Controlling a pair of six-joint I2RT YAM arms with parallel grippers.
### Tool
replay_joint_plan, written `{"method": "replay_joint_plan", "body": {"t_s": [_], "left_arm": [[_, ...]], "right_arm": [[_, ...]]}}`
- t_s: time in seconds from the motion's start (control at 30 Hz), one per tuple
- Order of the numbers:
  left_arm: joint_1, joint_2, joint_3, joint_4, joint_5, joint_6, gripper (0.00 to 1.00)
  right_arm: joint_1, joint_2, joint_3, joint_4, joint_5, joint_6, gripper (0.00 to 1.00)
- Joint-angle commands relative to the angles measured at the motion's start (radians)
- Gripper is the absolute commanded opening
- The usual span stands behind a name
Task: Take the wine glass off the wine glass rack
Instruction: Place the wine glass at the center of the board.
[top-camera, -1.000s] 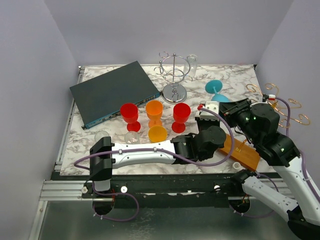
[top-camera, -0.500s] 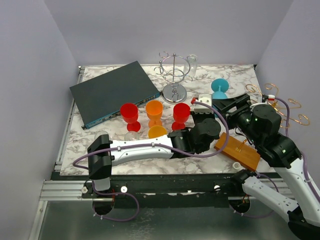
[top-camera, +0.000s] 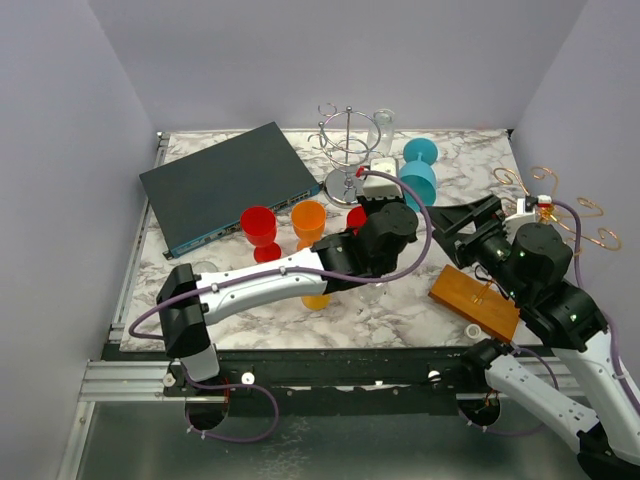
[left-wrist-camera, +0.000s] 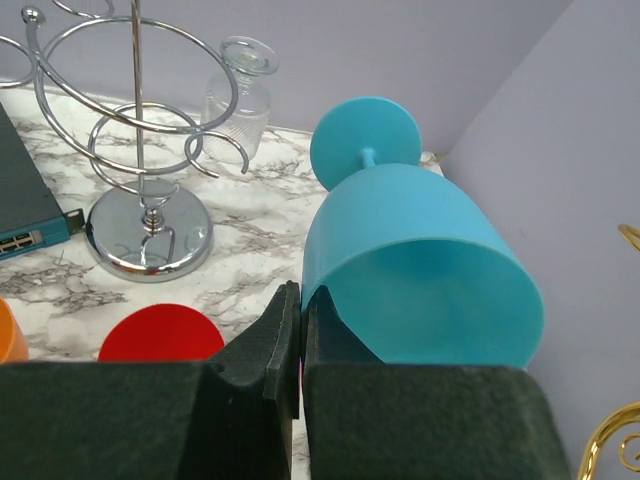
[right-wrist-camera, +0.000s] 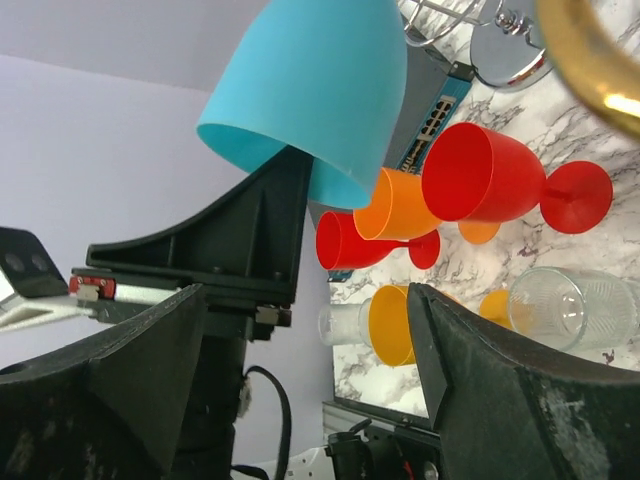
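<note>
Teal plastic wine glass (left-wrist-camera: 420, 260) is held tilted above the marble worktop (top-camera: 400, 320), just right of the chrome wire rack (top-camera: 348, 150), its rim pinched in the clenched left hand (top-camera: 398, 192). The right hand (top-camera: 462, 218), farther right of the rack, is released and grasps nothing.

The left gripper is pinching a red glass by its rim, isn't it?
Not red. The left gripper is pinching the turquoise glass by its rim, as the left wrist view shows.
</note>
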Motion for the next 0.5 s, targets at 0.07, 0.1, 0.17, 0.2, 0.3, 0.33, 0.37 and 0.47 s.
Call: {"method": "replay_joint_plan", "body": {"t_s": [0.07,0.1,0.17,0.2,0.3,0.33,0.37,0.47], "left_arm": [[0.055,-0.094,0.046,-0.133,0.111,-0.042,0.0],[0.064,-0.102,0.053,-0.153,0.128,-0.045,0.0],[0.077,-0.123,0.071,-0.207,0.159,-0.055,0.0],[0.085,-0.137,0.085,-0.243,0.184,-0.064,0.0],[0.107,-0.168,0.125,-0.371,0.255,-0.098,0.0],[0.115,-0.179,0.143,-0.413,0.284,-0.11,0.0],[0.12,-0.191,0.154,-0.452,0.305,-0.115,0.0],[0.147,-0.22,0.217,-0.593,0.396,-0.148,0.0]], "right_arm": [[-0.001,-0.012,-0.027,0.021,-0.027,-0.05,0.89],[0.0,-0.014,-0.028,0.02,-0.022,-0.053,0.89],[0.0,-0.014,-0.033,0.018,-0.01,-0.06,0.89],[0.0,-0.014,-0.035,0.019,-0.006,-0.063,0.89],[0.0,-0.008,-0.053,0.03,0.002,-0.074,0.9],[-0.001,-0.006,-0.058,0.032,0.006,-0.08,0.9],[0.0,-0.002,-0.062,0.03,0.009,-0.084,0.9],[0.0,0.0,-0.083,0.03,0.033,-0.095,0.91]]}}
